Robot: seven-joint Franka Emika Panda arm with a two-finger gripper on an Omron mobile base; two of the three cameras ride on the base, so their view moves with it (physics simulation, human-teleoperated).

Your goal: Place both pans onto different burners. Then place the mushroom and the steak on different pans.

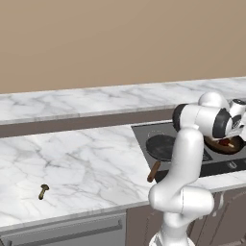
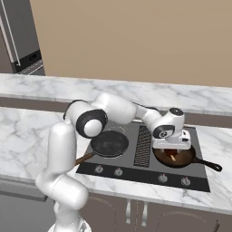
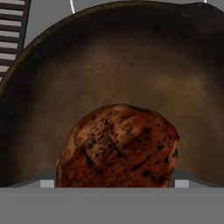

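A browned steak [image 3: 118, 146] spans the whole gap between my fingers, low inside the reddish-brown pan [image 3: 118, 65]. That pan [image 2: 181, 158] sits on the right burner of the dark cooktop [image 2: 136, 168], its black handle pointing right. My gripper [image 2: 171, 148] hangs just over it, shut wide on the steak. The black pan [image 2: 109, 143] with the brown wooden handle rests on the left burner. Far to the left, the tiny brown mushroom [image 1: 43, 190] lies on the marble counter [image 1: 81, 163].
A ribbed vent grille [image 2: 142, 146] runs between the two pans. Several round knobs [image 2: 118, 171] line the cooktop's front edge. A raised marble ledge [image 1: 86, 103] runs along the back wall. A tall dark appliance [image 2: 18, 36] stands at the far left.
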